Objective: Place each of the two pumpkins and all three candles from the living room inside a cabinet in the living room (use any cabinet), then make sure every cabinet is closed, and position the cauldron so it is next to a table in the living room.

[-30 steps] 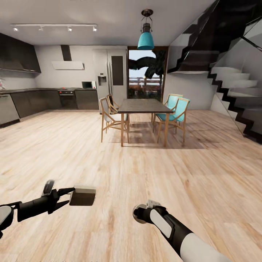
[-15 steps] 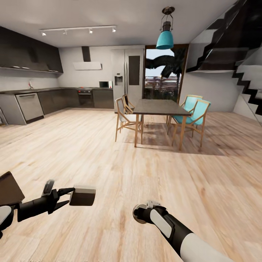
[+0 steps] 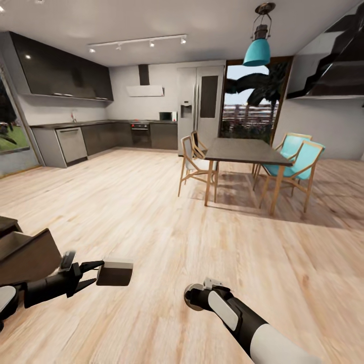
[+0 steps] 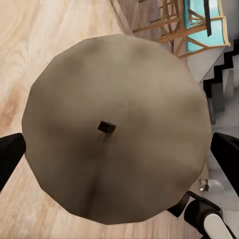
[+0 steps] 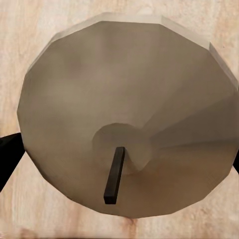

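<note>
view shift: camera has swung left since the earlier frames (dining table (image 3: pixel 246 151) and pendant lamp (image 3: pixel 257 50) slid toward the right of the head view, the stairs are mostly gone, and a dark piece of furniture (image 3: pixel 25 253) has come in at the left edge). The arms hold the same spot in frame, so it's the base or head turning, not the things.

left gripper (image 3: pixel 98 268): pinching a candle (image 3: pixel 115 271), one finger on each side of the body. In the left wrist view the candle (image 4: pixel 115 130) sits squarely between the jaws, its wick end facing the camera.

right gripper (image 3: pixel 193 297): wrapped on a second candle (image 5: pixel 127 119), which sits between the jaws in the right wrist view, dark fingertips (image 5: pixel 9 152) showing at the rim. In the head view the wrist hides the jaws and most of the candle itself.

why held so: my read is both candles are being carried to the cabinet in one trip, held low and forward so nothing swings during the turn.

left arm pose: forearm roughly level, reaching forward and inward from the left edge, gripper low over the wood floor (image 3: pixel 151 217).

right arm pose: bent, forearm rising from the lower right, wrist pointing away from the camera.

task things: two candles in hand; the dark furniture may be the cabinet (too cropped to say).
</note>
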Controlling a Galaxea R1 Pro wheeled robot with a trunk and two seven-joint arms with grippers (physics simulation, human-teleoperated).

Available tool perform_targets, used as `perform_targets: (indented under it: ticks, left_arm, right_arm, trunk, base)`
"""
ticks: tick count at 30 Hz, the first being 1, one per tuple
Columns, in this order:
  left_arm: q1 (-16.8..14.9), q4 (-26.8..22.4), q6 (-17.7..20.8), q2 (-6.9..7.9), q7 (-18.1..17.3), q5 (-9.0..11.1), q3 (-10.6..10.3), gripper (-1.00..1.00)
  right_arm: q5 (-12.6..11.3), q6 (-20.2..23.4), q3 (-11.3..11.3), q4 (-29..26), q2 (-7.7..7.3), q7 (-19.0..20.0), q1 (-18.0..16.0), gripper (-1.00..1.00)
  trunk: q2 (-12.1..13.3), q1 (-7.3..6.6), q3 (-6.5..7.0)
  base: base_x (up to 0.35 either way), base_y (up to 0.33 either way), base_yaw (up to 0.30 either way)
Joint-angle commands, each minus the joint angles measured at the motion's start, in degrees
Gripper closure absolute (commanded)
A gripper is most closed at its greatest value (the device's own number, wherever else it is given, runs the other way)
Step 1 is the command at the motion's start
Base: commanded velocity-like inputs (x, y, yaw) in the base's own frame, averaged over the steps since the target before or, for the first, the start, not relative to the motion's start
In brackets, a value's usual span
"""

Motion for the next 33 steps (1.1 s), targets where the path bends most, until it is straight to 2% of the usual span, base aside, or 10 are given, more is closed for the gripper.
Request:
perform_targets:
  ticks: [1,33]
  left_arm:
    - [-0.1,0.0,0.2,-0.01,-0.6,0.0,0.1,1.00]
    - [-0.1,0.0,0.2,-0.01,-0.5,0.0,0.1,1.00]
  right_arm:
    - [-0.5,0.0,0.3,-0.1,-0.04,-0.6,-0.1,1.00]
    - [-0.5,0.0,0.3,-0.1,-0.04,-0.7,-0.1,1.00]
  trunk:
    - [0.4,-0.24,0.08]
    - [13.2,-7.27,4.52]
  base:
    - [0.000,0.000,0.263]
    - [0.000,0.000,0.263]
